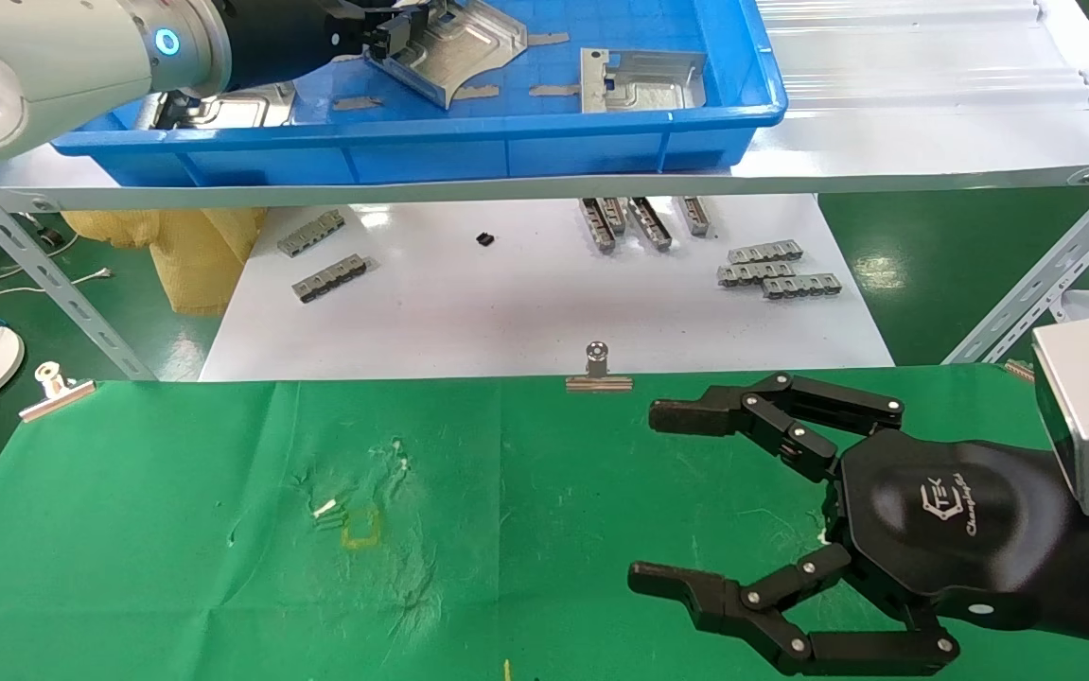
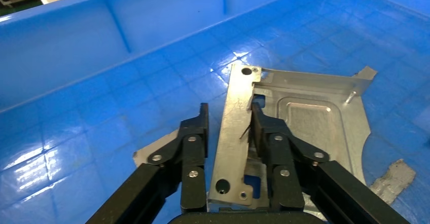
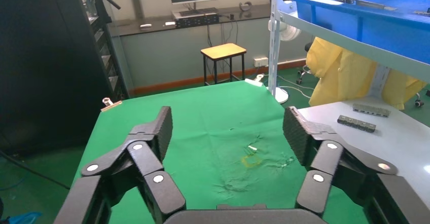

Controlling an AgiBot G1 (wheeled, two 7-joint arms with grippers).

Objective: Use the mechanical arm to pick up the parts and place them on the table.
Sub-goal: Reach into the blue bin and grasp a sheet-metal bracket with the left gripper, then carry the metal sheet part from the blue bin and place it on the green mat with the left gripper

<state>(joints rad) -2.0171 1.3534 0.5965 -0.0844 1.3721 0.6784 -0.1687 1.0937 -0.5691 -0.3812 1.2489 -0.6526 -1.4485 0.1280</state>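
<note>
At the top of the head view, left of centre, the left tool (image 1: 399, 33) reaches into the blue bin (image 1: 544, 142) on the white shelf (image 1: 932, 142). Its open fingers straddle the bent edge lip of a silver stamped part (image 1: 449, 52). In the left wrist view this part (image 2: 304, 127) shows as a flat, roughly square sheet with an embossed rectangular panel, notched cutouts and round holes at both ends of the upturned lip. The lip is a long narrow strip between the black fingers (image 2: 195, 148), its long axis running away from the palm toward the bin's far wall. The plate itself spreads out to one side of the lip, and one corner is lifted clear of the bin floor.

A second part (image 1: 641, 80) lies flat in the bin at the upper centre of the head view, well apart from the first. A third (image 1: 241, 104) is partly hidden under the left arm at the upper left.

The right tool (image 1: 676, 497) hangs over the green table (image 1: 222, 530) at the lower right with its fingers spread wide, holding nothing.
</note>
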